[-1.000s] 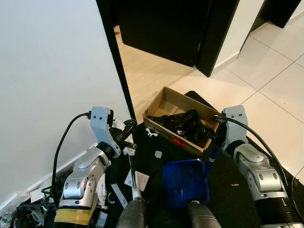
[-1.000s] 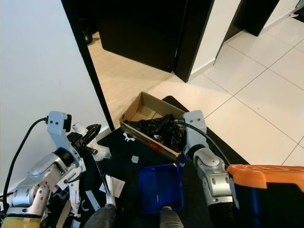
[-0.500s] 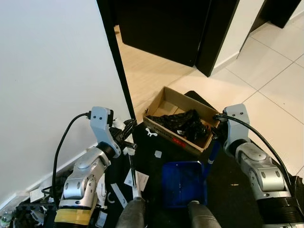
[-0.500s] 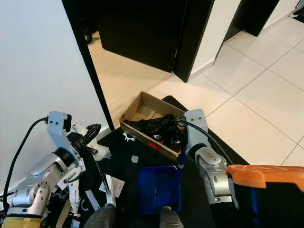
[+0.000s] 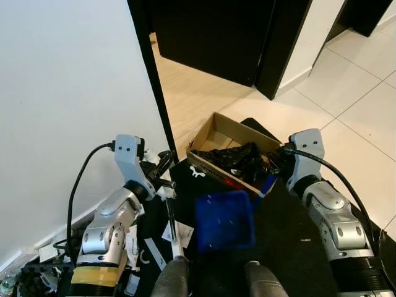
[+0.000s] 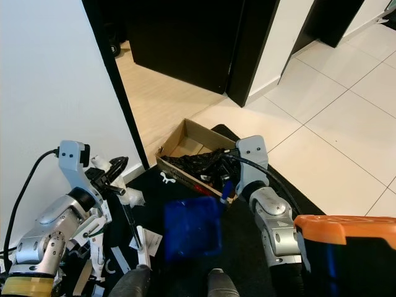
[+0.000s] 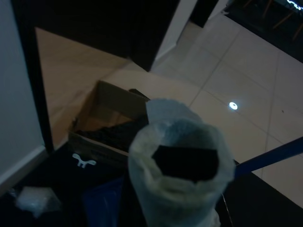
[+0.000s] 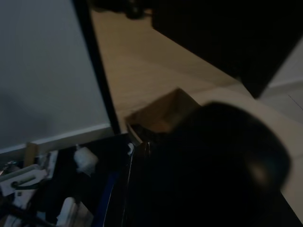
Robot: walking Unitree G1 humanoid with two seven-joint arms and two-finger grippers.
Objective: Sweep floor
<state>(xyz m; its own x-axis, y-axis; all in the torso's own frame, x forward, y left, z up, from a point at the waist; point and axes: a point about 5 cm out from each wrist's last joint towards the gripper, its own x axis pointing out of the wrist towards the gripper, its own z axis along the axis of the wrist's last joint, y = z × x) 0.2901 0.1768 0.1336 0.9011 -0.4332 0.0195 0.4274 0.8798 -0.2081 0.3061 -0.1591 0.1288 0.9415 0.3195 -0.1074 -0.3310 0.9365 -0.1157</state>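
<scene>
A blue dustpan (image 5: 224, 219) hangs tilted and blurred above the black mat (image 5: 291, 229), its blue handle (image 5: 267, 184) running up into my right gripper (image 5: 278, 172), which is shut on it beside the cardboard box (image 5: 218, 125). My left gripper (image 5: 162, 168) sits by the wall, shut on a thin black broom stick (image 5: 172, 223) that slants down to the mat. The stick's white-wrapped end (image 7: 182, 165) looms close in the left wrist view. White paper scraps (image 5: 166, 234) lie on the mat near the stick.
The open box holds crumpled black material (image 5: 238, 159). A white wall (image 5: 62, 93) and black door frame (image 5: 151, 93) stand on the left, with dark doors (image 5: 210, 37) beyond. Pale floor tiles (image 5: 365, 105) spread to the right. Cables and clutter (image 5: 37, 266) line the wall.
The dustpan has risen off the mat and swung left, tilting as my right arm lifted its handle. My left arm has shifted slightly toward the wall.
</scene>
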